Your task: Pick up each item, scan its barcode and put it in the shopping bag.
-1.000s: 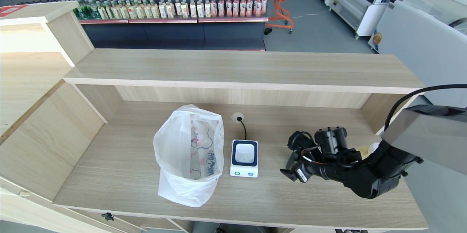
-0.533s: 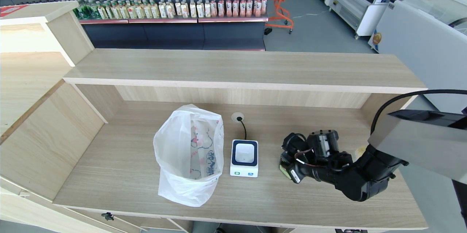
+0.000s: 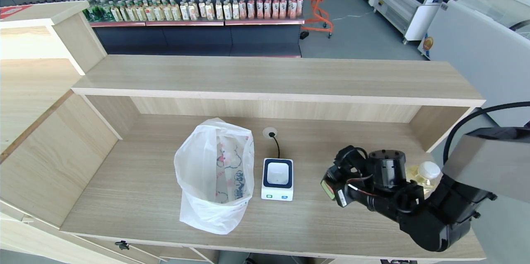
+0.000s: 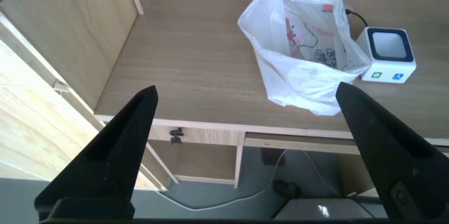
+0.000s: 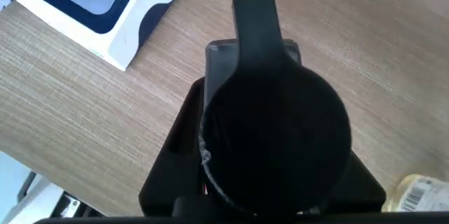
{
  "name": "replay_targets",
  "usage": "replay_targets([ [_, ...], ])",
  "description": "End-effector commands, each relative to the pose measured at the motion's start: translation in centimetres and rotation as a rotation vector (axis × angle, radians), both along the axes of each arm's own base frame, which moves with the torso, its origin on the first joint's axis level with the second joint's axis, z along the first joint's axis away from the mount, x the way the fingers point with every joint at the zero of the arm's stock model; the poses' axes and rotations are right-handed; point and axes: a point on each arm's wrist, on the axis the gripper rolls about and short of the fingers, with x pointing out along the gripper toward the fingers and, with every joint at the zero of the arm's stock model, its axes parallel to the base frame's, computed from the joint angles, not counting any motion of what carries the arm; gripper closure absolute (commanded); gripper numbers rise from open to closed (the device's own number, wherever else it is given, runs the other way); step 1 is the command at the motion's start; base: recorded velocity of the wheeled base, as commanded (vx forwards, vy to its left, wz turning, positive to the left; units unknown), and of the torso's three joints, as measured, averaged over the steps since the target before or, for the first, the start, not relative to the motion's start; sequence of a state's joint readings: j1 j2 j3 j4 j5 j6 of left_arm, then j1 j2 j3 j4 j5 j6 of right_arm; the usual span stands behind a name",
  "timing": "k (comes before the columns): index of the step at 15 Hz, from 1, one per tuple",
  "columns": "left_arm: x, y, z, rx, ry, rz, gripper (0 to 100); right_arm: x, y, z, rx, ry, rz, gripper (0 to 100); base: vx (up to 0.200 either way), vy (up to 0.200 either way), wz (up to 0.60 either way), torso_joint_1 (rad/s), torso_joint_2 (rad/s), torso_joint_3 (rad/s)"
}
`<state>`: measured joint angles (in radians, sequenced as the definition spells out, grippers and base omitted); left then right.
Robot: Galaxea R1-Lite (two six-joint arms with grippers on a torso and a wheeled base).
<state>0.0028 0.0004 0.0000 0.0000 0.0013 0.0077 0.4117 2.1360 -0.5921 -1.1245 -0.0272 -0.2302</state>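
- Right gripper [image 3: 330, 186]: low over the table [image 3: 124, 191], to the right of the scanner [image 3: 277, 179] and apart from it.
- Right gripper state: closed around a dark round item [image 5: 273, 140]. One finger [image 5: 256, 20] lies across the item's edge. In the head view, a yellow-green face shows at the gripper tip.
- Left gripper [image 4: 245, 89]: fingers spread wide and holding nothing, above the table's front edge, left of the shopping bag [image 3: 215, 177].
- Shopping bag: white, standing open on the table just left of the scanner. Its own print shows inside.
- Scanner: white with a dark blue frame, window facing up. Its cable [image 3: 275, 144] runs to a hole in the table.
- Bottle [image 3: 427, 171]: white cap, yellowish contents, on the table behind the right arm.
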Motion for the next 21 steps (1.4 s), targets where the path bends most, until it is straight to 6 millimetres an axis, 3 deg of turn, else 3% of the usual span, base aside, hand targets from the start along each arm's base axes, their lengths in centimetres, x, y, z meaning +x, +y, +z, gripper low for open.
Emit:
replay_targets([
  [1, 0.0, 0.0, 0.0, 0.000, 0.000, 0.001, 0, -5.1, -3.8, 6.7, 0.041, -0.179, -0.129, 100, 0.000, 0.000, 0.00, 0.000, 0.00, 0.000],
  [2, 0.0, 0.0, 0.0, 0.000, 0.000, 0.001, 0, -5.5, -4.0, 7.9, 0.026, -0.221, -0.160, 100, 0.000, 0.000, 0.00, 0.000, 0.00, 0.000],
  [5, 0.0, 0.0, 0.0, 0.000, 0.000, 0.001, 0, -6.6, -4.5, 9.7, -0.260, -0.375, -0.088, 100, 0.000, 0.000, 0.00, 0.000, 0.00, 0.000],
  [9, 0.0, 0.0, 0.0, 0.000, 0.000, 0.001, 0, -7.1, -4.0, 9.6, -0.389, -0.422, 0.101, 100, 0.000, 0.000, 0.00, 0.000, 0.00, 0.000],
  [10, 0.0, 0.0, 0.0, 0.000, 0.000, 0.001, 0, -7.3, -3.8, 9.6, -0.488, -0.476, 0.222, 100, 0.000, 0.000, 0.00, 0.000, 0.00, 0.000],
  [11, 0.0, 0.0, 0.0, 0.000, 0.000, 0.001, 0, -7.4, -3.7, 9.2, -0.602, -0.576, 0.478, 100, 0.000, 0.000, 0.00, 0.000, 0.00, 0.000],
  [12, 0.0, 0.0, 0.0, 0.000, 0.000, 0.001, 0, -7.3, -3.8, 9.0, -0.672, -0.638, 0.573, 100, 0.000, 0.000, 0.00, 0.000, 0.00, 0.000],
  [13, 0.0, 0.0, 0.0, 0.000, 0.000, 0.001, 0, -7.4, -3.9, 8.6, -0.834, -0.822, 0.805, 100, 0.000, 0.000, 0.00, 0.000, 0.00, 0.000],
  [14, 0.0, 0.0, 0.0, 0.000, 0.000, 0.001, 0, -7.6, -3.6, 8.5, -0.866, -0.933, 0.917, 100, 0.000, 0.000, 0.00, 0.000, 0.00, 0.000],
  [15, 0.0, 0.0, 0.0, 0.000, 0.000, 0.001, 0, -8.0, -2.7, 8.0, -0.889, -1.164, 1.115, 100, 0.000, 0.000, 0.00, 0.000, 0.00, 0.000],
  [17, 0.0, 0.0, 0.0, 0.000, 0.000, 0.001, 0, -8.6, -1.9, 6.3, -0.902, -1.294, 1.307, 100, 0.000, 0.000, 0.00, 0.000, 0.00, 0.000],
  [21, 0.0, 0.0, 0.0, 0.000, 0.000, 0.001, 0, -9.9, -1.2, 5.0, -0.936, -1.506, 1.476, 100, 0.000, 0.000, 0.00, 0.000, 0.00, 0.000],
])
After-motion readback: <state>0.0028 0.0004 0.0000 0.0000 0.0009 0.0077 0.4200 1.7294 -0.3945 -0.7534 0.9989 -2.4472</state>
